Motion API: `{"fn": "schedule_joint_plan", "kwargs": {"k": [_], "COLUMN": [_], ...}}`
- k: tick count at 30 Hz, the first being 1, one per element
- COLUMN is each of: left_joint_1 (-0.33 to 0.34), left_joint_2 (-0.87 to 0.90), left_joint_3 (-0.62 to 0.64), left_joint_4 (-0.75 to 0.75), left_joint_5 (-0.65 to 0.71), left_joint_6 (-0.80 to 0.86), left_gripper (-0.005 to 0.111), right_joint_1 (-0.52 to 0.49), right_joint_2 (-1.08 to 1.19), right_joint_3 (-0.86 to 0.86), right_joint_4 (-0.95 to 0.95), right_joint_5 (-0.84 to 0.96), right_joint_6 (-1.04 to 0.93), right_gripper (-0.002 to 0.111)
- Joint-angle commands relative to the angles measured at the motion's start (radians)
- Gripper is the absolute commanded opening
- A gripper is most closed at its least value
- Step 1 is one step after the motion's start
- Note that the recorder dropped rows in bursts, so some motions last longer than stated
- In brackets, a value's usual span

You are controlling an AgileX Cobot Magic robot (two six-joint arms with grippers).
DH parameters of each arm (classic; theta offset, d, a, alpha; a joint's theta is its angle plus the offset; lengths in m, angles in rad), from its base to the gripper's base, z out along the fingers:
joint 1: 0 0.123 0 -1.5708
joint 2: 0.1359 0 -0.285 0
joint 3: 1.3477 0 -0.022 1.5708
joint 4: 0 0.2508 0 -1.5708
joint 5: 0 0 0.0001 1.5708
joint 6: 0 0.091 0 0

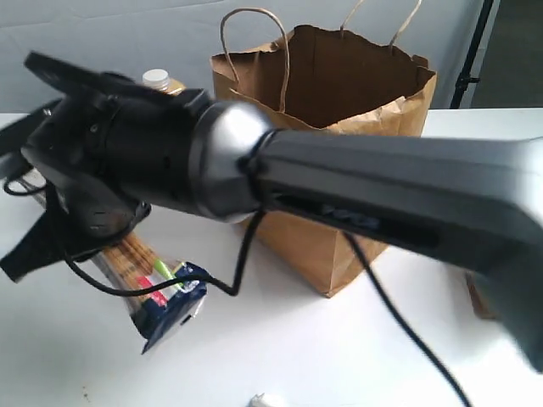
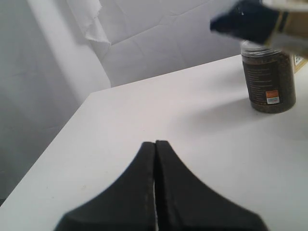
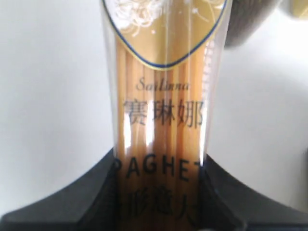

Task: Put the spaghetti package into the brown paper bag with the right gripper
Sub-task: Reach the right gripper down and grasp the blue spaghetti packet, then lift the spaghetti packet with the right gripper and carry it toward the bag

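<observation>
My right gripper (image 3: pixel 159 166) is shut on the spaghetti package (image 3: pixel 161 96), a finger on each side of the clear packet over its printed lettering. In the exterior view the dark grey right arm (image 1: pixel 382 186) reaches across to the left. Below its black head (image 1: pixel 93 170) the spaghetti package (image 1: pixel 161 292) hangs tilted, navy end and flag label lowest. The brown paper bag (image 1: pixel 339 93) stands open behind the arm. In the left wrist view a navy end of the package (image 2: pixel 245 21) shows blurred. My left gripper (image 2: pixel 155 144) is shut and empty over the white table.
A bottle with a white cap (image 1: pixel 156 79) stands left of the bag. A dark jar with an orange label (image 2: pixel 268 79) is on the table under the package's end. A brown object (image 1: pixel 479 298) peeks out under the arm at right. Black cables (image 1: pixel 399 318) dangle.
</observation>
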Motion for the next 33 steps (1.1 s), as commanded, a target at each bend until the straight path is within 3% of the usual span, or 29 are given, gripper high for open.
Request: {"fn": "schedule_joint_plan", "kwargs": {"k": [1,8,16,33], "left_joint_1": [-0.002,-0.002,-0.002,-0.002], "left_joint_2": [0.002,0.002,0.002,0.002], "left_joint_3": [0.005,0.005,0.005,0.005], "left_joint_4": [-0.005,-0.005,-0.005,-0.005], "left_joint_5": [-0.007,-0.007,-0.007,-0.007], "left_joint_6": [-0.004,-0.004,-0.004,-0.004], "left_gripper": [0.000,0.000,0.000,0.000], "right_joint_1": [0.022,0.020,-0.041,-0.499], "right_joint_2": [-0.198,-0.442,-0.593,-0.643], "right_joint_3": [0.135,0.290,0.294,0.315], "right_joint_4": [-0.045,-0.017,-0.056,-0.118], "right_joint_5": [-0.268,-0.690,-0.779,-0.832], "right_joint_6": [0.048,0.049,-0.020,0.013], "right_gripper": [0.000,0.000,0.000,0.000]}}
